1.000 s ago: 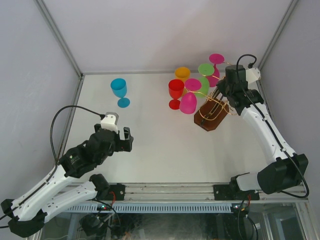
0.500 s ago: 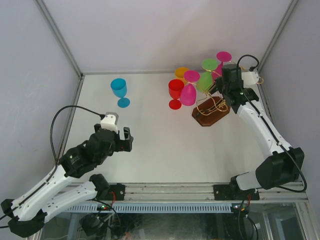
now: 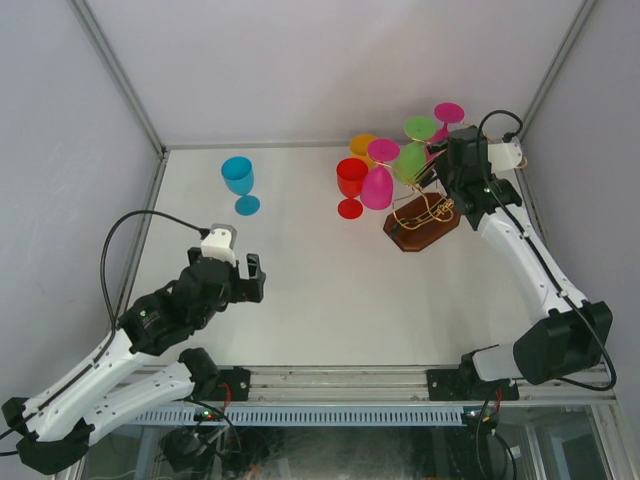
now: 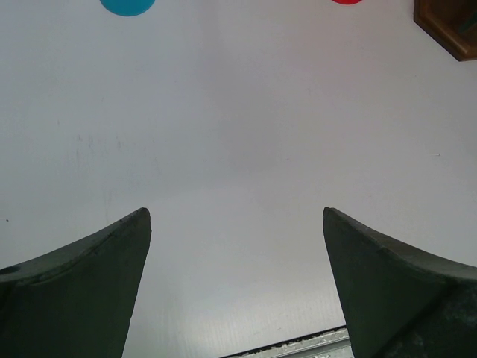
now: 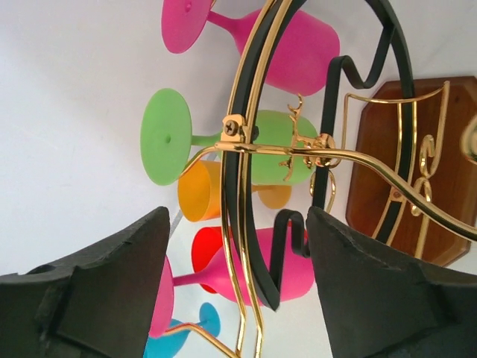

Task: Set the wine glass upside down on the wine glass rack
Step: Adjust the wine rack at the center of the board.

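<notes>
The wine glass rack, gold wire on a brown wooden base, stands at the back right. Pink and green glasses hang from it upside down. An orange wine glass, a red wine glass and a blue wine glass stand upright on the table. My right gripper is open at the rack's top. In the right wrist view its jaws straddle the black and gold loop, and neither finger touches it. My left gripper is open and empty over the front left of the table.
The left wrist view shows bare white table, with the blue glass's foot, the red glass's foot and a corner of the wooden base at the top edge. Grey walls and metal posts enclose the table.
My right gripper has gone from shut on the rack's loop to open. The rack with its hanging glasses shifted slightly towards the back. The left arm has not moved.
</notes>
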Action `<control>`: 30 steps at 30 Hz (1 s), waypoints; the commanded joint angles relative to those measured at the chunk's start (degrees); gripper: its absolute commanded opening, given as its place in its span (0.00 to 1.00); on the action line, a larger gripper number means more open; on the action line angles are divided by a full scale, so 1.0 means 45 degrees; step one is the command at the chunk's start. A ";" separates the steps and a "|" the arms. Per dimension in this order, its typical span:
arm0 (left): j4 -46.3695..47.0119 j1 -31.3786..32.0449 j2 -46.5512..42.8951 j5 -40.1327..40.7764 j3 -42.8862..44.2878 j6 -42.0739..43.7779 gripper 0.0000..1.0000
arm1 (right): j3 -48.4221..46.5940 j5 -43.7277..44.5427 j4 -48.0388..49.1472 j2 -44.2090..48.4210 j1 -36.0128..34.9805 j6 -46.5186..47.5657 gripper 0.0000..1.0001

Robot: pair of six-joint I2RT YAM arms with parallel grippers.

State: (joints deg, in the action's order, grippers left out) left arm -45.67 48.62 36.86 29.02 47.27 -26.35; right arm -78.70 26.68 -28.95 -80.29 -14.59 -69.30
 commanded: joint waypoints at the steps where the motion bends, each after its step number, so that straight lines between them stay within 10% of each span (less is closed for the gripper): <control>1: 0.0214 0.0016 0.0042 0.0589 0.0017 -0.0143 1.00 | 0.0372 0.0058 0.0358 0.1439 0.0130 0.1014 0.77; 18: 0.6270 -0.0098 0.4575 -0.0847 0.2186 0.2853 1.00 | 0.3305 -0.3355 0.0949 0.8439 0.0583 0.8352 0.92; 30: 0.9904 -0.2054 1.0360 -0.5481 0.4823 0.4500 1.00 | 0.4158 -0.5103 -0.0556 1.0087 0.0605 0.9082 0.91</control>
State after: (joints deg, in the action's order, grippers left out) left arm -9.41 41.10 78.15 12.75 63.09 -11.25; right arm -60.86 6.92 -30.41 -35.86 -12.08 -30.94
